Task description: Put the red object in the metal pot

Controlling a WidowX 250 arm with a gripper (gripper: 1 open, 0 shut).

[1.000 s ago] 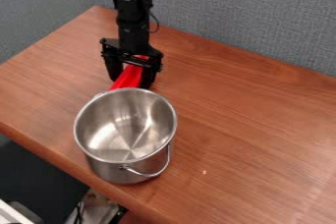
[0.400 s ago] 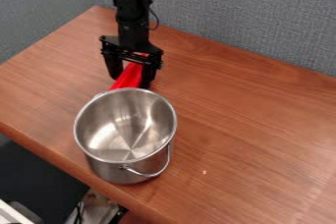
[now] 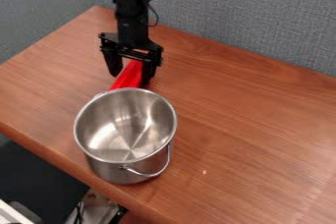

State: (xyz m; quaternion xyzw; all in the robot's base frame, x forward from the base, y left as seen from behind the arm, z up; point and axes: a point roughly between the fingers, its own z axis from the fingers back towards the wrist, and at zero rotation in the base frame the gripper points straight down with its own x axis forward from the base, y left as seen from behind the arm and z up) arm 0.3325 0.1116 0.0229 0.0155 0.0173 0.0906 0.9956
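Tool (image 3: pixel 132 63) is pointing straight down over the wooden table (image 3: pixel 250 110), hanging from the black arm (image 3: pixel 128 7) that is coming in from the top of the picture. Its two dark fingers (image 3: pixel 106 58) are standing wide apart, one on each side of the red object (image 3: pixel 128 76), and they are not pressing on it as far as the view is showing. The red object is lying between these fingers and is reaching out from under the tool toward the camera. Its near end is coming right up to the rim of the metal pot, but I cannot tell whether it is touching the rim or only lying just beside it. Its far end is hiding behind the tool.

The metal pot (image 3: pixel 126 135) is standing upright on the table, just in front of the tool and a little lower in the picture, nearer to the camera. Its inside is showing only brushed metal, so the red object is not yet in it. The thin wire handle (image 3: pixel 148 172) is hanging down on the side of the pot farthest from the tool. Behind the tool, a grey wall (image 3: pixel 250 12) is standing past the far edge of the table.
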